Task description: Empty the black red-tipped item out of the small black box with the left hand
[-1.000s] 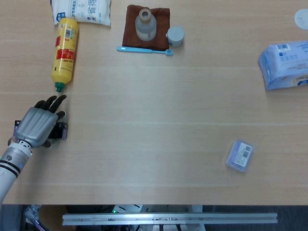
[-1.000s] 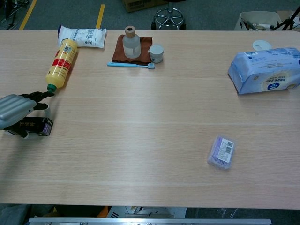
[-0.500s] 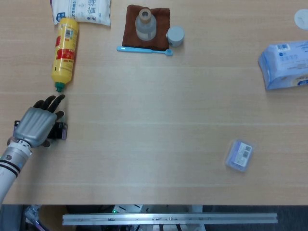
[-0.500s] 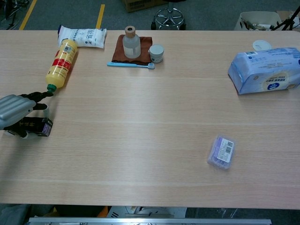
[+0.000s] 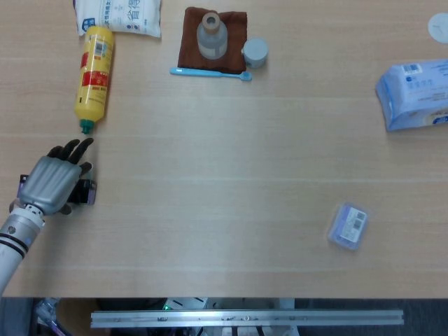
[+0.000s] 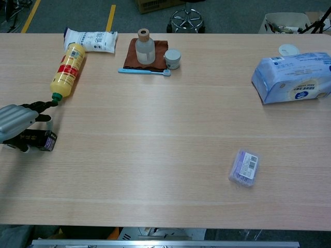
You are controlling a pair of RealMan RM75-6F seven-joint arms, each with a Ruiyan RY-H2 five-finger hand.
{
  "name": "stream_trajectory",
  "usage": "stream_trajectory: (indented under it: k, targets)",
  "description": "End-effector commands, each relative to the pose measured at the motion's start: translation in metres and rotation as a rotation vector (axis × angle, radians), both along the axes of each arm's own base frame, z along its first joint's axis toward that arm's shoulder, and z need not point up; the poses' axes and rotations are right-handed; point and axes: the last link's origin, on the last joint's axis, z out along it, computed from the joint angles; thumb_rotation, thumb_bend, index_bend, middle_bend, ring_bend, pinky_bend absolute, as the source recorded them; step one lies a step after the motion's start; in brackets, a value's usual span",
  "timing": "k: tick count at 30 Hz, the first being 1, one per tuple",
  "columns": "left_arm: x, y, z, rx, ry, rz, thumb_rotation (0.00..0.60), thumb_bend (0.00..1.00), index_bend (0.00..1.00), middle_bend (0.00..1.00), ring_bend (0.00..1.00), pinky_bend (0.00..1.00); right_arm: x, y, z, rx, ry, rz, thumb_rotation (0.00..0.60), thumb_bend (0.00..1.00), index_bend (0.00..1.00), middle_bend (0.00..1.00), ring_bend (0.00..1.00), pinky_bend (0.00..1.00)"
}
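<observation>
The small black box (image 6: 40,140) lies on the table near its left edge, under my left hand (image 6: 16,122). In the head view the hand (image 5: 50,183) covers most of the box (image 5: 85,192), leaving only its two ends showing. The hand rests over the box with its dark fingers stretched toward the yellow bottle; whether it grips the box I cannot tell. No black red-tipped item shows in either view. My right hand is in neither view.
A yellow bottle (image 5: 94,77) with a green cap lies just beyond the left hand's fingers. Behind it a white bag (image 5: 117,14), a brown cloth (image 5: 189,49) with a clear bottle, a grey cup and a blue toothbrush. A tissue pack (image 5: 414,92) far right, a purple packet (image 5: 348,225) front right.
The left hand and the black box under it have shifted slightly to the left. Nothing else has moved.
</observation>
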Motion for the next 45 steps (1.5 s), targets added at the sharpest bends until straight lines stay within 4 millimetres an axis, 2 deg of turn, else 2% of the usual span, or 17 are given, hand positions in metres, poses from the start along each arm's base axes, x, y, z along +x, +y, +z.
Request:
stream_trajectory:
  k: [1, 6, 9, 20, 32, 45]
  targets:
    - [0.000, 0.000, 0.000, 0.001, -0.001, 0.000, 0.600, 0.24, 0.50, 0.00, 0.05, 0.18, 0.000, 0.000, 0.000, 0.000, 0.000, 0.000, 0.600, 0.14, 0.27, 0.20, 0.10, 0.25]
    - [0.002, -0.001, 0.001, 0.001, 0.001, -0.013, 0.600, 0.35, 0.50, 0.00, 0.05, 0.18, 0.000, 0.000, 0.000, 0.000, 0.000, 0.000, 0.600, 0.14, 0.27, 0.20, 0.10, 0.25]
    - [0.005, 0.000, 0.003, 0.007, 0.008, -0.035, 0.600, 0.37, 0.50, 0.00, 0.05, 0.18, 0.000, 0.000, 0.000, -0.001, -0.001, 0.000, 0.600, 0.14, 0.27, 0.20, 0.10, 0.25]
    - [0.027, 0.006, 0.021, 0.086, -0.052, -0.082, 0.600, 0.38, 0.50, 0.00, 0.05, 0.18, 0.000, 0.000, 0.001, -0.005, -0.005, 0.002, 0.600, 0.14, 0.27, 0.20, 0.10, 0.25]
    - [0.053, 0.018, 0.053, 0.192, -0.251, -0.032, 0.600, 0.38, 0.50, 0.00, 0.05, 0.18, 0.001, -0.001, 0.000, -0.004, -0.007, 0.006, 0.600, 0.14, 0.27, 0.20, 0.10, 0.26]
    - [0.072, 0.023, 0.072, 0.209, -0.396, 0.022, 0.600, 0.38, 0.49, 0.00, 0.05, 0.18, 0.001, -0.001, 0.000, -0.006, -0.008, 0.005, 0.600, 0.14, 0.27, 0.20, 0.10, 0.25]
